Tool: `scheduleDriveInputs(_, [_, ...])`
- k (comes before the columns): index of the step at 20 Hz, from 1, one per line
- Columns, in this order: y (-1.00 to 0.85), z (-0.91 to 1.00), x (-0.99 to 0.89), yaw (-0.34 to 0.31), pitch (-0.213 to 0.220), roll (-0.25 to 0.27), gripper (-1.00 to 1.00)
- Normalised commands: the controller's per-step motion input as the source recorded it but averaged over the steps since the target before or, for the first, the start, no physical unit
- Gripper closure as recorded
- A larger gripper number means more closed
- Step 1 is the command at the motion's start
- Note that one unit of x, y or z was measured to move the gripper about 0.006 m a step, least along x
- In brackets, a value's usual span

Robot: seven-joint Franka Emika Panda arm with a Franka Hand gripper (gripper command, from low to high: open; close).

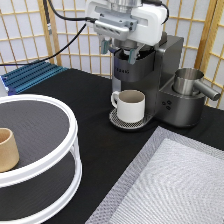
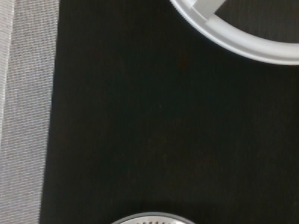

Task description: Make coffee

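Judged step: working the brew head of the coffee machine (image 1: 170, 75). Shows gripper (image 1: 120, 49) in front of the machine head, jaws apart, holding nothing visible. Hides the coffee pod from view, presumably inside the head. Shows white mug (image 1: 131, 105) seated under the spout.

white mug (image 1: 131, 105) under coffee machine (image 1: 150, 82), tan cup (image 1: 7, 149), tiered stand (image 1: 55, 150)

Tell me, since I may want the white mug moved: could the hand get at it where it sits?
Probably yes. The hand hangs in front of the coffee machine's head, near the white mug on the drip tray; the mug's front and sides stand open, though the machine's head overhangs it.
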Motion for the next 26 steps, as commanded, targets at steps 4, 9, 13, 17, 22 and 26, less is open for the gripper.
scheduleDriveInputs(4, [0.14,0.90,-0.52,0.010,-0.006,0.067,-1.00])
scheduleDriveInputs(9, [0.59,1.00,-0.14,0.000,-0.014,0.003,-1.00])
scheduleDriveInputs(13, [0.71,0.95,0.17,-0.008,0.000,-0.007,-1.00])
scheduleDriveInputs(17, [0.78,0.79,0.57,-0.028,0.024,-0.073,-1.00])
scheduleDriveInputs(22, [0.59,0.54,0.63,-0.070,0.015,-0.100,-1.00])
scheduleDriveInputs(26, [0.18,0.16,0.56,-0.113,0.003,-0.056,-1.00])
